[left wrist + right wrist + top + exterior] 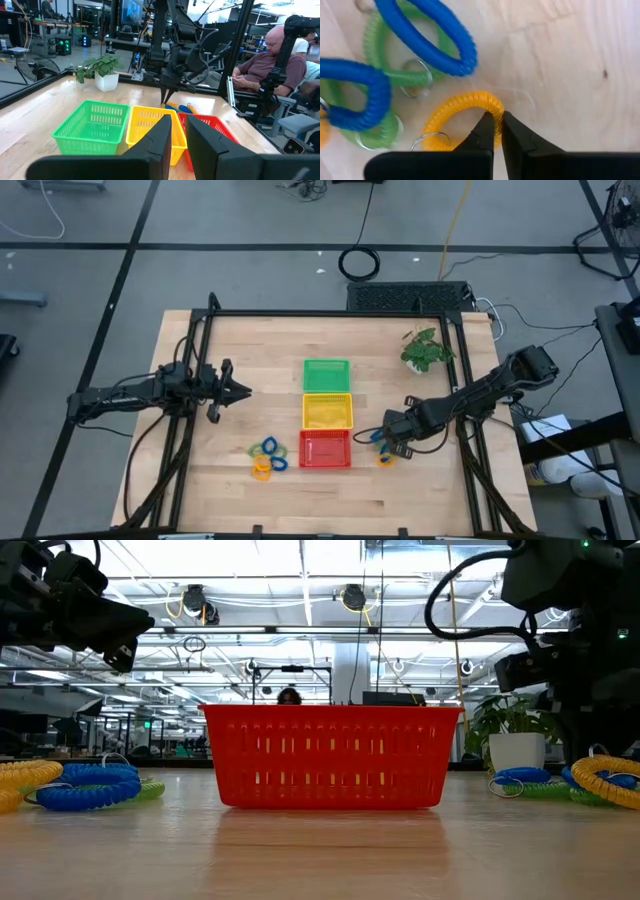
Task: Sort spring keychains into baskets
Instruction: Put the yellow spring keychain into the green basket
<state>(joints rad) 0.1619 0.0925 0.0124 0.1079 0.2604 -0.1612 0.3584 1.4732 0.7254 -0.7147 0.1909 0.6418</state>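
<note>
The green basket, yellow basket and red basket stand in a row down the table's middle. One cluster of spring keychains lies left of the red basket. My right gripper is down on a second cluster right of the red basket. There, blue and green coils lie flat beside a yellow keychain, on which the gripper is shut. My left gripper hovers slightly open left of the baskets, holding nothing. My right gripper pinches the yellow keychain's coiled strand between its two fingertips, coming from above and pointing down. The fingers lie across the strand. The loop lies flat on the wood with its metal ring beside it.
A potted plant stands at the far right of the table. A dark frame edges the table. Bare wood lies near the front edge and around my left gripper. A seated person is beyond the table's right side.
</note>
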